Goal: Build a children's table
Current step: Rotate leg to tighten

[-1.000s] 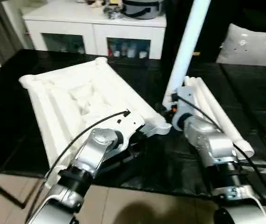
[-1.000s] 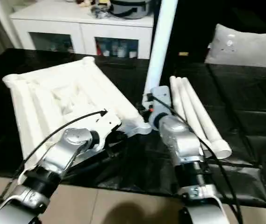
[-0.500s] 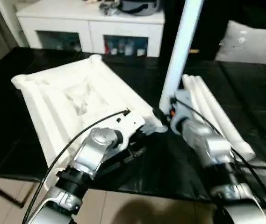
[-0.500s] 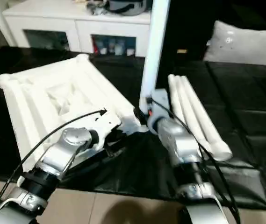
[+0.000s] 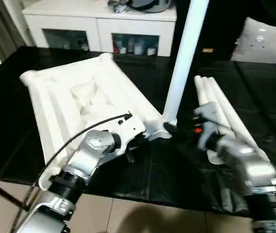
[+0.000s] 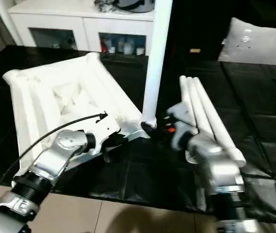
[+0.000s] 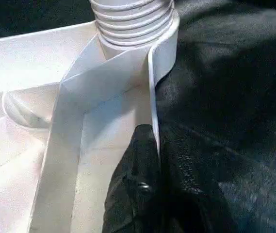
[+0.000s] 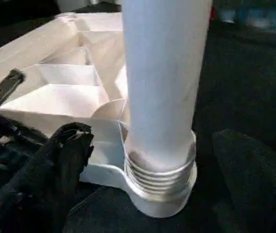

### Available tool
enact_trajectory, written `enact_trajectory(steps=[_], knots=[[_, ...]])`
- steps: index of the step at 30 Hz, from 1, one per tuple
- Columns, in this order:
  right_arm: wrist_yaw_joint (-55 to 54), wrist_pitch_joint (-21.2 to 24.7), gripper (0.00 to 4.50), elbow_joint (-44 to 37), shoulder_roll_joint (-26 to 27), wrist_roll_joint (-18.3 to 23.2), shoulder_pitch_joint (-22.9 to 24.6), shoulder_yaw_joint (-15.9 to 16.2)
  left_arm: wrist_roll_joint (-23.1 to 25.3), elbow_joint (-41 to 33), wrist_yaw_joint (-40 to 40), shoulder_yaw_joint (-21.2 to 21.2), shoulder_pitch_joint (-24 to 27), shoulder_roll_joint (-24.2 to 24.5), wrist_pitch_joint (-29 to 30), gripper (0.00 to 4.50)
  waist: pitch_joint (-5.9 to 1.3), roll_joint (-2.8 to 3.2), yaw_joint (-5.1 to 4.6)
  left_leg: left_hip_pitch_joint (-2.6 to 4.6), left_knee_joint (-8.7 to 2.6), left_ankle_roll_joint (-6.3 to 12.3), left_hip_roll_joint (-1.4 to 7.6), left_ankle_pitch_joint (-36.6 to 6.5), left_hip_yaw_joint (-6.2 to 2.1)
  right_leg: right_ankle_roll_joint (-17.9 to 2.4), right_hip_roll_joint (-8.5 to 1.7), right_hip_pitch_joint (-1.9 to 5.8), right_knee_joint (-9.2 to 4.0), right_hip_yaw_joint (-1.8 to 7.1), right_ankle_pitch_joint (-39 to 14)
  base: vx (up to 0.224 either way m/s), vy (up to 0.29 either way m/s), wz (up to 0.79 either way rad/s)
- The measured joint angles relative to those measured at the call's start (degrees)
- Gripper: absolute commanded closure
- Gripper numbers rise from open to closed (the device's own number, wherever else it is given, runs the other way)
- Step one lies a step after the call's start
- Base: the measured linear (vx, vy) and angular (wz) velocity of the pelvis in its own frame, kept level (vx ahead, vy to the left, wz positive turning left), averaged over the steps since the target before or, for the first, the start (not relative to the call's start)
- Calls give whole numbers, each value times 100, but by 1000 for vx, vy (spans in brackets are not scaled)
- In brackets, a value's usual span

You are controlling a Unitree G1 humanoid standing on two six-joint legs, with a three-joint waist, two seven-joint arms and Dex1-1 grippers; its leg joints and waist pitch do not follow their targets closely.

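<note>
Right wrist view: the right gripper (image 8: 142, 160) has spread wide, releasing the leg (image 8: 163, 82), now standing threaded in its socket (image 8: 159, 191).

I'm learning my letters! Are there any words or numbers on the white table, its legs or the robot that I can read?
No readable text: the table top, the upright leg, the loose legs and both grippers, left and right, are plain.
Cabinet: things behind its glass doors are too blurred to read.
</note>
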Motion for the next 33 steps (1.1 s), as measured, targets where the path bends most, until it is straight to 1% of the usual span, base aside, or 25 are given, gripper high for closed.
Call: enact_trajectory(steps=[1, 2, 3, 4, 7, 9, 12, 13, 14, 15, 17, 18, 21, 22, 23, 25, 26, 31, 32, 33], knots=[[81, -46, 4, 1, -61, -9, 0, 15, -7, 6, -59, -31, 0, 45, -102, 450, -1, 1, 28, -18, 3, 14, 2, 9, 0, -2, 0, -13, 6, -3, 1, 0, 0, 0], [143, -77, 4, 2, -101, -20, 0, 40, -10, 24, -101, -43, 0, 64, -168, 450, -2, 3, 40, -19, 5, 16, 3, 10, 0, -2, 0, -17, 6, -5, 1, 0, 0, 0], [225, -157, 4, 11, -156, -35, -1, 100, -13, 53, -157, -55, -2, 89, -249, 450, -3, 5, 49, -19, 6, 16, 3, 10, 0, -2, 0, -18, 7, -7, 1, 0, 0, 0], [458, -315, 4, 40, -294, -75, -1, 233, -27, 102, -291, -76, -3, 158, -400, 450, -4, 6, 57, -21, 7, 16, 4, 10, -1, -2, 0, -17, 8, -8, 1, 0, 0, 0], [962, -555, 4, 196, -546, -125, -3, 397, -96, 143, -656, -132, 31, 331, -699, 450, -3, 5, 80, -21, 22, 19, 8, 8, -2, -3, 0, -14, 9, -13, 2, 0, 0, 0], [1195, -639, 38, 291, -578, -135, -9, 489, -163, 143, -862, -139, 55, 392, -815, 450, -3, 4, 102, -23, 28, 20, 9, 8, -2, -8, -1, -15, 10, -14, 5, 0, 0, 0], [1404, -726, 43, 467, -616, -148, -61, 591, -257, 99, -1147, -164, 85, 491, -830, 450, -3, 3, 138, -25, 43, 24, 9, 5, -2, -10, -3, -14, 20, -14, 6, 0, 0, 0], [1480, -727, 73, 527, -609, -142, -77, 616, -272, 86, -1233, -185, 88, 533, -830, 450, -2, -3, 150, -25, 51, 25, 12, 4, -2, -10, -3, -15, 28, -14, 6, 0, 0, 0], [1526, -737, 73, 578, -604, -126, -89, 625, -291, 79, -1280, -191, 94, 552, -831, 450, -2, -3, 161, -25, 57, 26, 13, 3, -2, -10, -3, -14, 32, -14, 6, 0, 0, 0], [1570, -753, 86, 637, -606, -118, -108, 631, -304, 79, -1318, -196, 97, 566, -835, 450, -3, -5, 170, -24, 60, 25, 13, 3, -2, -10, -3, -14, 35, -14, 6, 0, 0, 0], [1712, -746, 91, 687, -635, -85, -121, 635, -331, 79, -1405, -196, 108, 602, -843, 450, -5, -9, 179, -23, 69, 24, 15, 3, -2, -11, -3, -11, 41, -14, 7, 0, 0, 0], [1797, -722, 113, 693, -676, -51, -122, 641, -356, 78, -1450, -195, 117, 613, -844, 450, -5, -9, 182, -22, 72, 24, 15, 2, -2, -11, -3, -9, 43, -14, 7, 0, 0, 0], [2008, -660, 128, 703, -762, -10, -122, 652, -418, 50, -1570, -191, 136, 665, -839, 450, -9, -16, 192, -20, 78, 23, 16, 1, -2, -12, -3, -6, 47, -14, 7, 0, 0, 0], [2024, -654, 149, 734, -750, 12, -127, 642, -419, 50, -1596, -193, 138, 673, -834, 450, -11, -21, 190, -19, 80, 23, 17, 1, -2, -12, -3, -6, 51, -14, 7, 0, 0, 0], [2024, -651, 149, 749, -733, 20, -128, 638, -419, 50, -1606, -193, 138, 677, -831, 450, -11, -22, 188, -20, 85, 23, 18, 1, -2, -12, -3, -7, 56, -14, 7, 0, 0, 0], [2032, -652, 171, 864, -705, 98, -169, 599, -423, 49, -1620, -196, 142, 687, -826, 450, -11, -22, 183, -19, 93, 21, 19, 0, -2, -12, -3, -8, 65, -14, 7, 0, 0, 0], [2034, -652, 171, 893, -703, 108, -181, 595, -425, 49, -1622, -195, 146, 688, -826, 450, -11, -22, 184, -19, 96, 17, 20, -2, -2, -12, -3, -9, 67, -14, 7, 0, 0, 0], [2135, -618, 220, 913, -656, 140, -202, 592, -470, 48, -1663, -195, 160, 716, -796, 450, -11, -22, 184, -18, 109, 14, 23, -4, -2, -11, -3, -9, 81, -14, 6, 0, 0, 0], [2141, -604, 220, 902, -656, 140, -201, 592, -473, 48, -1681, -194, 163, 719, -784, 450, -12, -22, 183, -18, 112, 11, 23, -6, -2, -12, -3, -9, 82, -14, 7, 0, 0, 0], [2141, -599, 231, 880, -655, 144, -186, 591, -478, 48, -1697, -189, 164, 721, -767, 450, -12, -22, 184, -17, 112, 10, 23, -6, -2, -12, -3, -8, 83, -14, 7, 0, 0, 0]])
